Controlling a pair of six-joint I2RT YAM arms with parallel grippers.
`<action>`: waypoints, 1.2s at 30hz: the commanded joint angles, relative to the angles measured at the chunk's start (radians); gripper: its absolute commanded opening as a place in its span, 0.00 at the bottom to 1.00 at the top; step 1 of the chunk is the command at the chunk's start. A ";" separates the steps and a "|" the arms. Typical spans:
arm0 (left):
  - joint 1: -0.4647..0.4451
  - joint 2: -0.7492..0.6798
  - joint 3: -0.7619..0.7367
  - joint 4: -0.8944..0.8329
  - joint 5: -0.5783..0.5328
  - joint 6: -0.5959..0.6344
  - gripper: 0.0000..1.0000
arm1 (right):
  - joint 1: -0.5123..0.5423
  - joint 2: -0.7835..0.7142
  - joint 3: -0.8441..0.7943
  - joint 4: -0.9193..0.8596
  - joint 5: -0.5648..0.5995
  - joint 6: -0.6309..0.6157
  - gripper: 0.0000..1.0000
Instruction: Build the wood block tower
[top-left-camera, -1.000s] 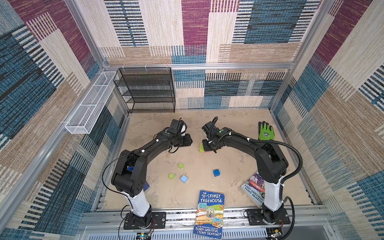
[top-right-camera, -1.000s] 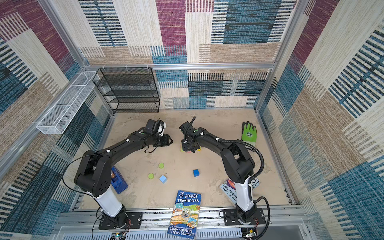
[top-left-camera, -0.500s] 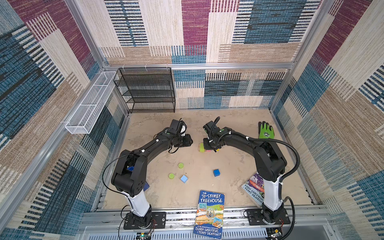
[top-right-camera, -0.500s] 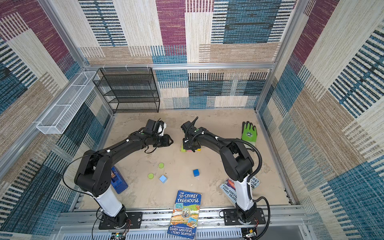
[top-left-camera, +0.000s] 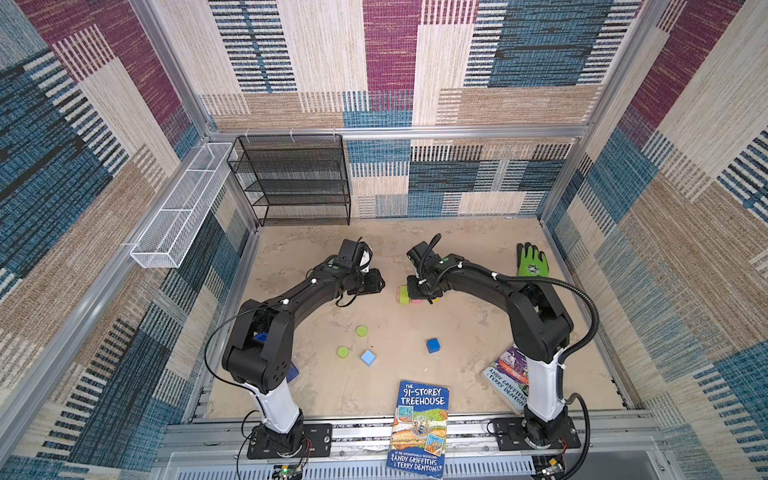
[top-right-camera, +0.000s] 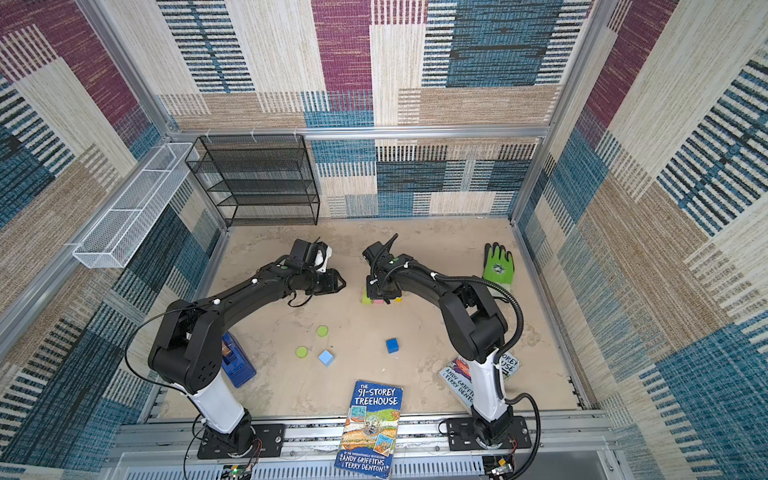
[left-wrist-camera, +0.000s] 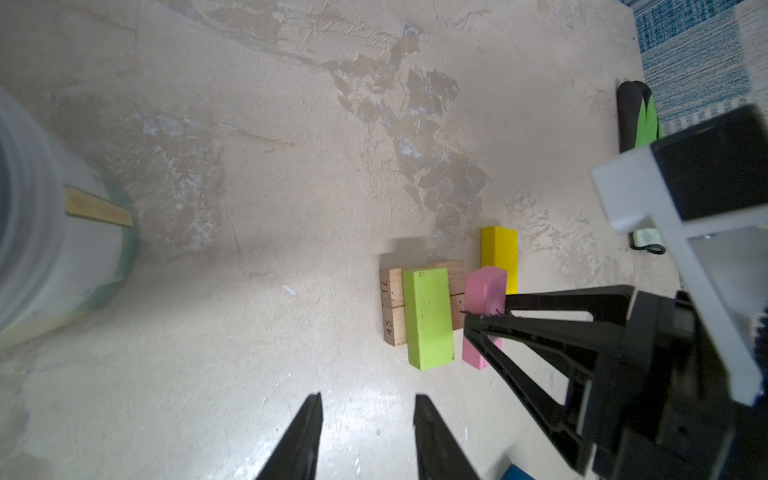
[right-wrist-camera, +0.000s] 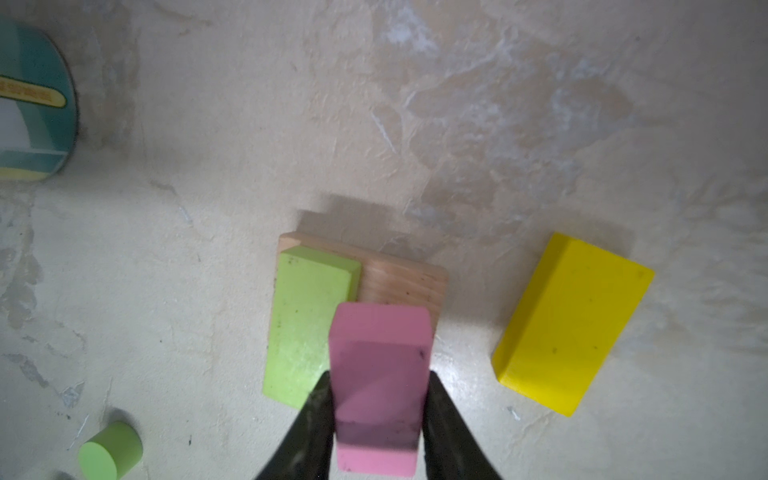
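Two tan bars (right-wrist-camera: 399, 278) side by side, lime oblong (right-wrist-camera: 303, 320) on top — right gripper (right-wrist-camera: 379, 376) pinches pink oblong (right-wrist-camera: 378, 332) beside it; left gripper (left-wrist-camera: 368, 397) jaws spread, empty, nearby.

Robot lab test cell: aluminium-profile frame (top-left-camera: 399, 132), patterned fabric walls (top-left-camera: 386, 45) all round, arm bases (top-left-camera: 278, 440) bolted to front rail (top-left-camera: 357, 434), textured tabletop (top-left-camera: 399, 332).

A mottled beige table (top-left-camera: 457, 324) sets off a pink wooden oblong (right-wrist-camera: 380, 340), a lime wooden oblong (right-wrist-camera: 299, 324), a yellow wooden oblong (right-wrist-camera: 573, 324), two plain tan wooden bars (left-wrist-camera: 391, 291), a dark-blue wooden cube (top-left-camera: 432, 345), a light-blue wooden cube (top-left-camera: 368, 357) and two lime round wooden pieces (top-left-camera: 361, 331).
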 joint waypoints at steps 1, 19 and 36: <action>0.002 -0.007 -0.001 0.025 0.007 -0.004 0.41 | -0.003 0.003 0.006 0.026 -0.005 0.015 0.36; 0.008 -0.007 -0.003 0.028 0.015 -0.004 0.41 | -0.009 -0.023 0.022 0.022 0.004 0.020 0.38; -0.014 0.026 0.046 -0.008 0.063 0.028 0.47 | -0.039 -0.282 -0.250 0.286 -0.118 0.023 0.51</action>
